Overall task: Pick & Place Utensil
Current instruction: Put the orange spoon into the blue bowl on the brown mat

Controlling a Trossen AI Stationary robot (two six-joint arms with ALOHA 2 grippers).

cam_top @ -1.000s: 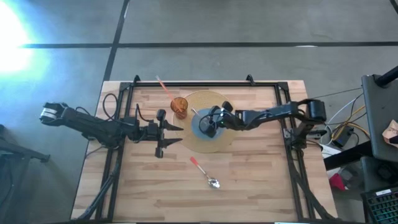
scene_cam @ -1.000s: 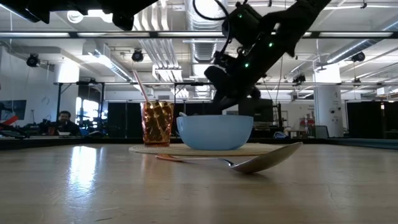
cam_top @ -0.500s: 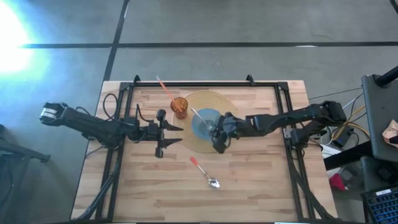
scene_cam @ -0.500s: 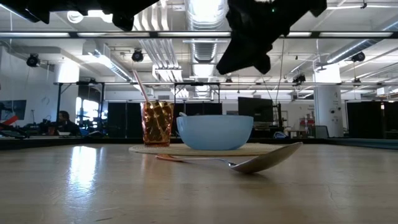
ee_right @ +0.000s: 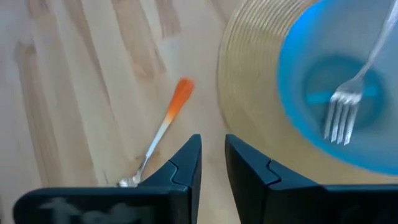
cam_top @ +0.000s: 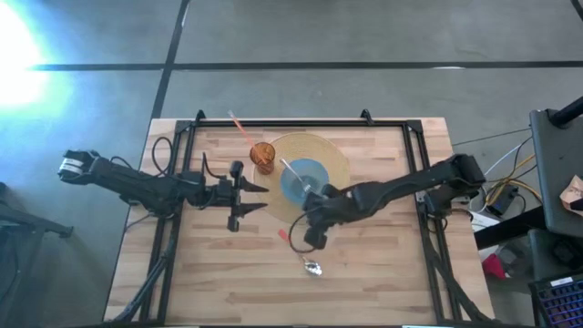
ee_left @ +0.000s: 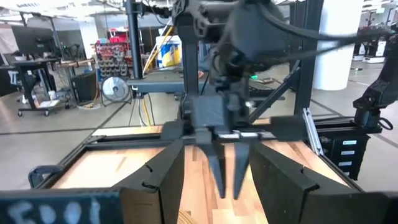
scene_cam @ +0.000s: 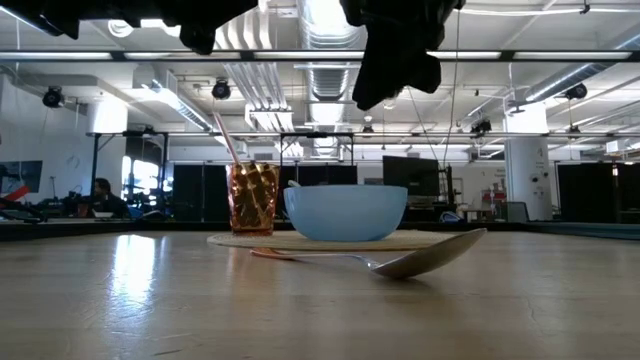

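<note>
Fork [ee_right: 348,81] rests in blue bowl [cam_top: 299,179]. My right hand [cam_top: 308,237], fingers nearly together and empty, hangs above the orange-handled spoon [cam_top: 300,252] on the surface. Next: spread, descend, grasp handle. Left hand [cam_top: 248,198] released, waiting.

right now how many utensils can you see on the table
2. A fork rests in the blue bowl on the round mat. A spoon with an orange handle lies on the bare wood nearer the front edge, under the right gripper. The straw in the cup is not counted.
</note>
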